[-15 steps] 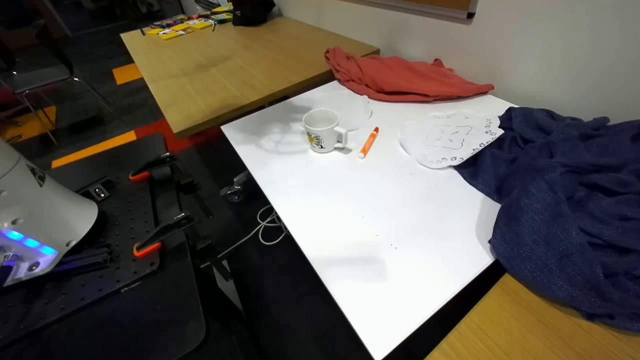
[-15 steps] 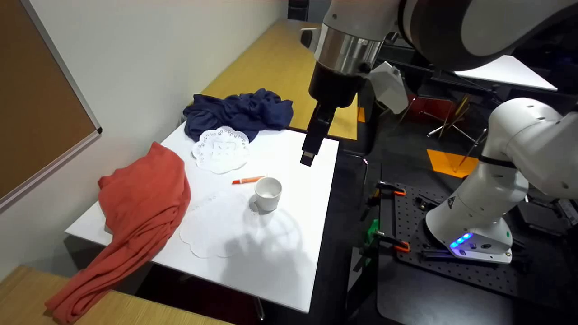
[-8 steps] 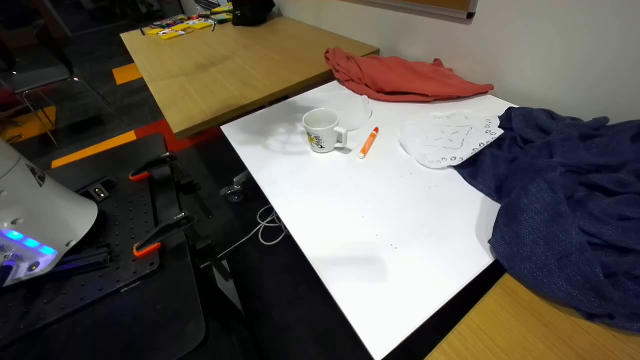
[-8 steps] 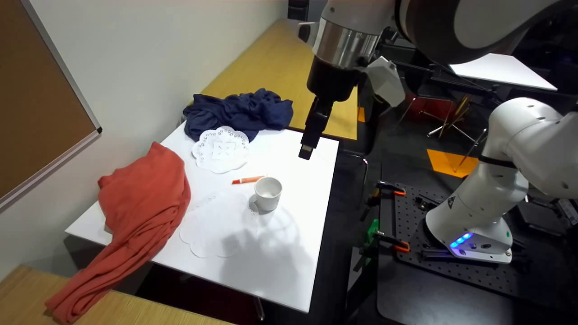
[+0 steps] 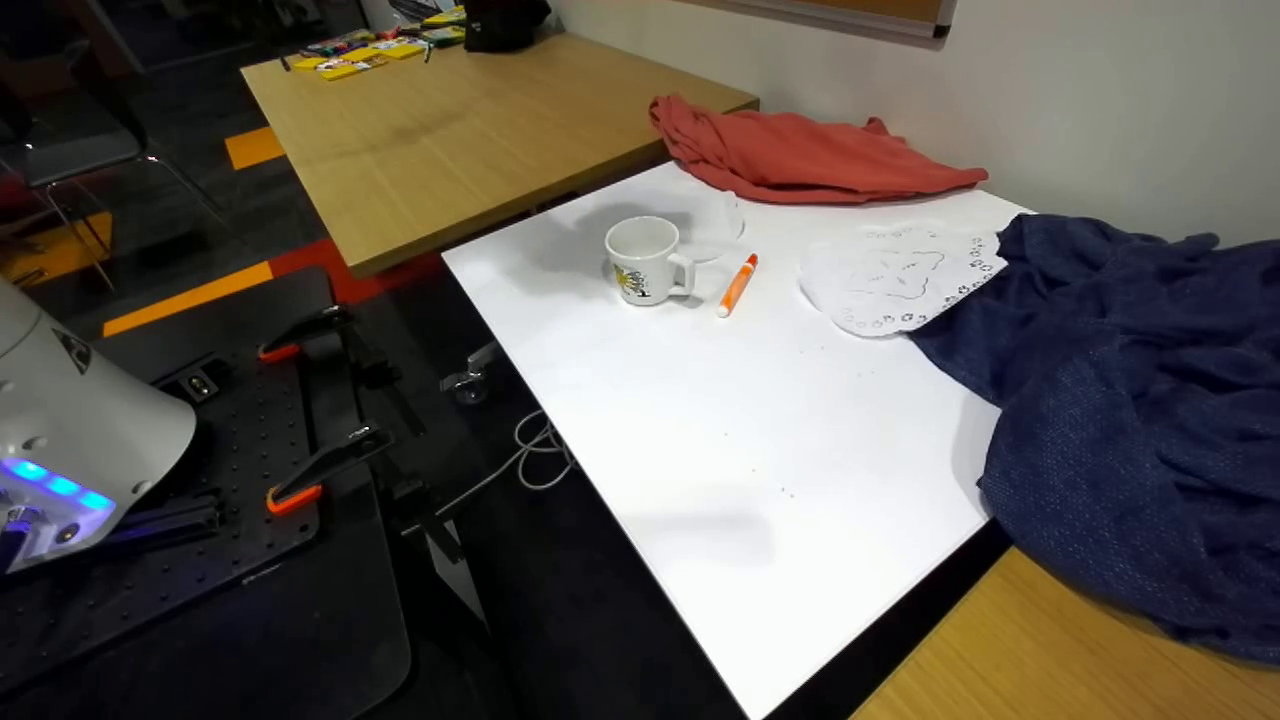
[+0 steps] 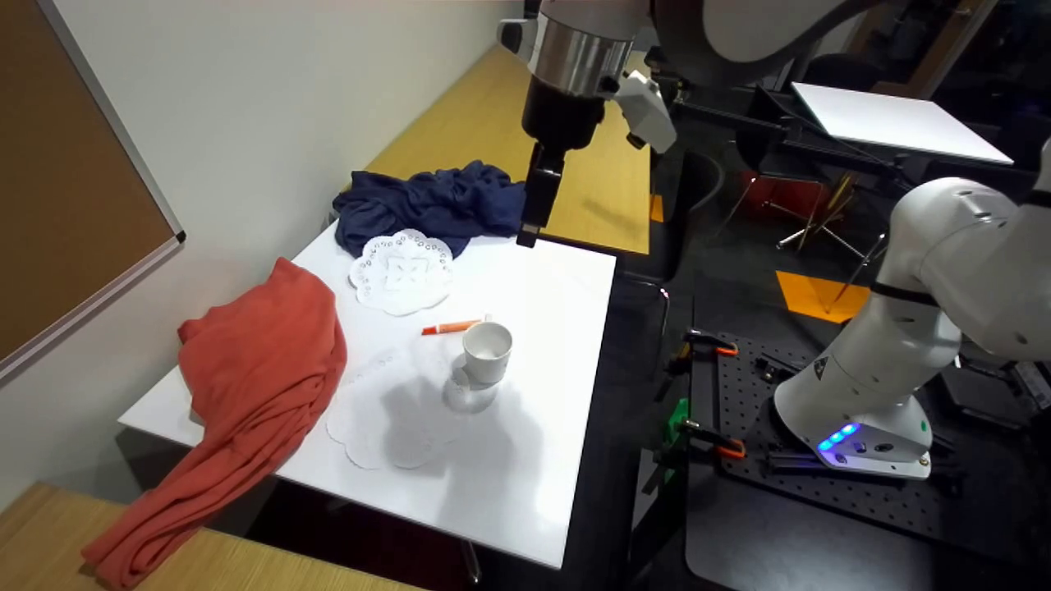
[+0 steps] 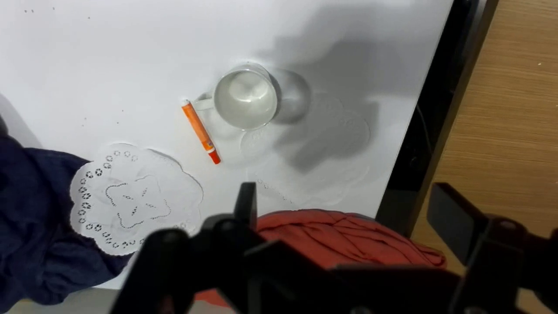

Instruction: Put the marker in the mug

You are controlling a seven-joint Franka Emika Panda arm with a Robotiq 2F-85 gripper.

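Note:
The orange marker [image 5: 738, 286] with a red-orange cap lies on the white table beside the mug's handle. It also shows in an exterior view [image 6: 452, 327] and in the wrist view [image 7: 199, 130]. The white mug [image 5: 632, 272] stands upright with a printed picture on its side. In the wrist view the mug [image 7: 246, 98] is seen from above and nothing shows inside it. My gripper [image 7: 348, 211] is open, its fingers wide apart with nothing between them. In an exterior view my gripper [image 6: 528, 238] hangs well above the table, apart from the mug and marker.
A white doily [image 6: 402, 272] lies near a dark blue cloth [image 6: 435, 205]. A second doily [image 6: 394, 419] lies beside the mug. A red cloth [image 6: 263, 345] covers the table's wall side. Wooden tables [image 5: 480, 140] adjoin the white table [image 5: 720, 420].
My gripper and arm have moved up and to the left in an exterior view, and their shadow on the table has shifted. The marker and mug have not moved.

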